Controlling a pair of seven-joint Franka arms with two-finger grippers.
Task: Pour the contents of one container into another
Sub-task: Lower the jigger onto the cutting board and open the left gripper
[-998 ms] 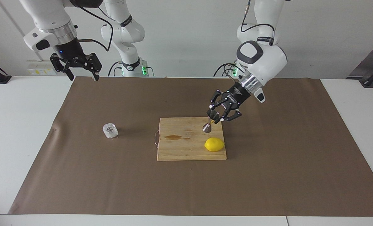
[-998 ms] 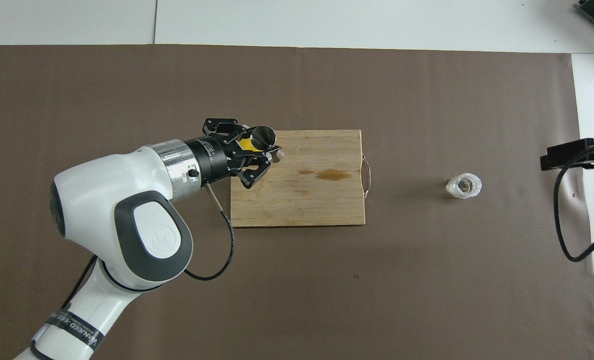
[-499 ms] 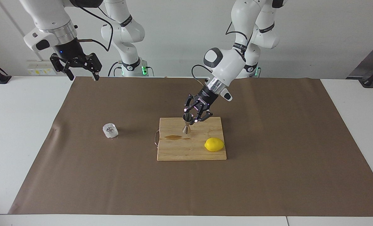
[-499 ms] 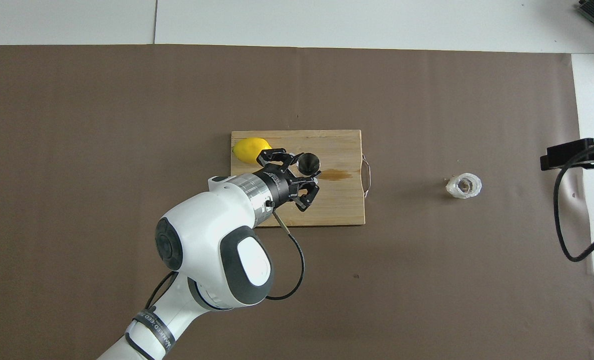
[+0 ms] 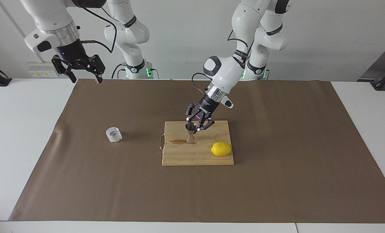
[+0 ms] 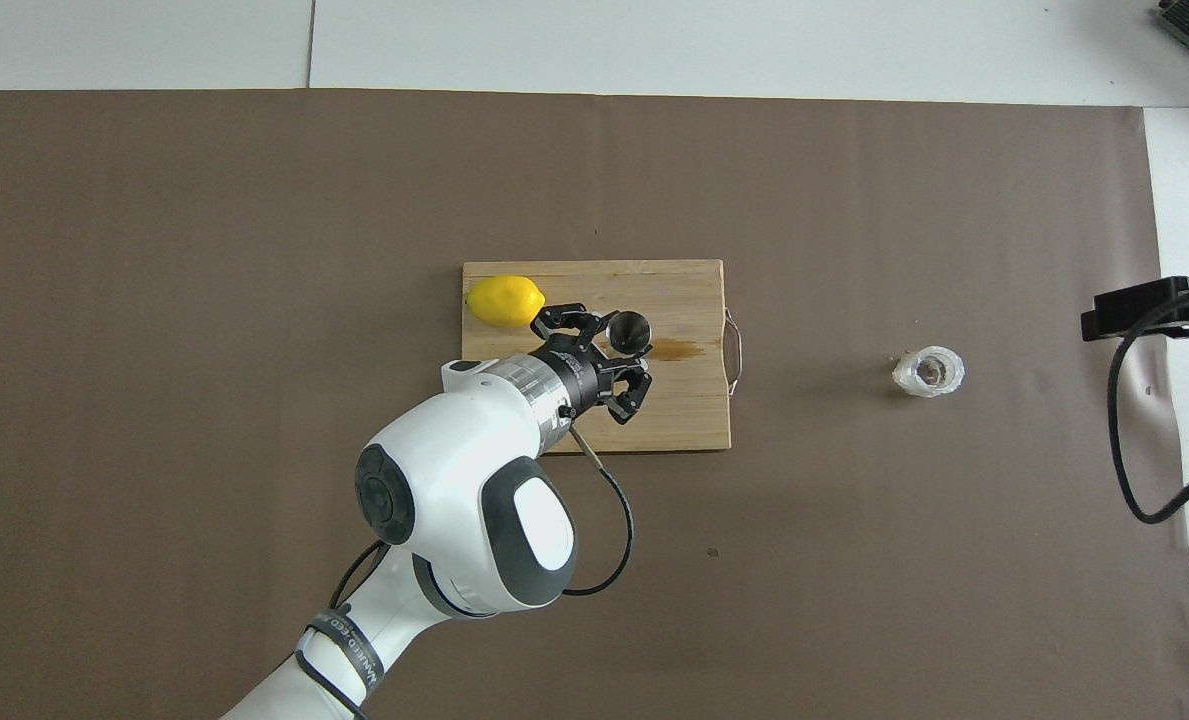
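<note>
The clear faceted glass cup stands alone on the brown mat toward the right arm's end. The steel jigger is upright on the wooden cutting board, its foot at the board's surface beside a brown stain. My left gripper is shut on the jigger's upper cone, coming in slantwise from the robots' side. My right gripper waits open and empty, high over the mat's side edge at the right arm's end.
A yellow lemon lies on the board's corner toward the left arm's end, farther from the robots than the jigger. The brown mat covers most of the white table. A wire handle sticks out of the board toward the cup.
The left gripper has carried the jigger from over the lemon's end of the board toward the cup's end, turned it from tilted to upright and lowered it. The right arm has not moved.
</note>
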